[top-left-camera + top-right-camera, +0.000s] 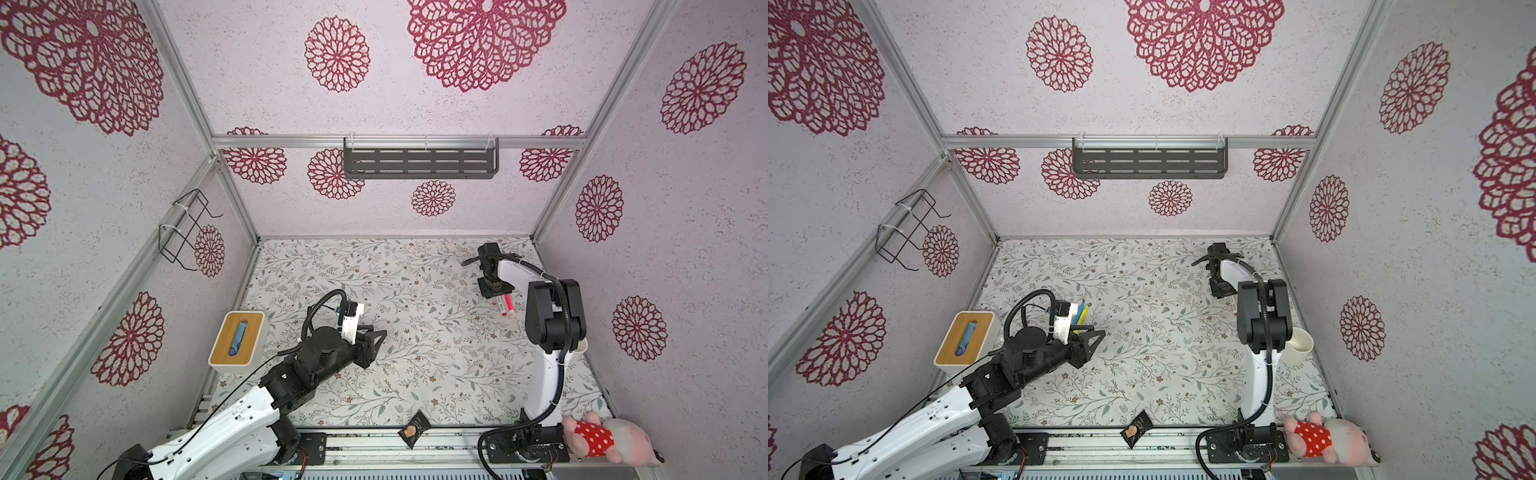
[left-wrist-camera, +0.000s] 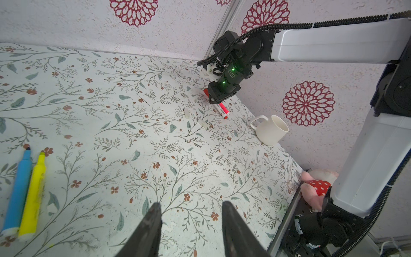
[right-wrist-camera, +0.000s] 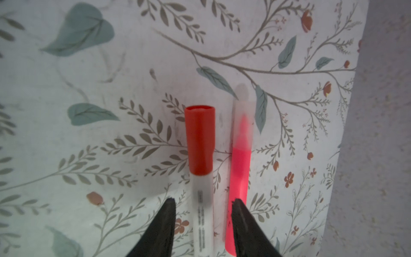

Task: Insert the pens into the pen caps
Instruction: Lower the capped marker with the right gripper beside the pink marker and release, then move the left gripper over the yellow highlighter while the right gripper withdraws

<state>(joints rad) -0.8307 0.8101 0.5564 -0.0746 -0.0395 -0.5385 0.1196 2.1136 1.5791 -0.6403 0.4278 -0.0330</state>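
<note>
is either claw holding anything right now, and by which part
Nothing is held. The right claw stands open around the white barrel of the red-capped pen, gaps either side; the left claw is open and empty.

I hold my left gripper [image 2: 190,207] high and angled forward, jaws apart, while my right gripper [image 3: 202,201] points straight down, reached far forward, jaws apart too.
</note>
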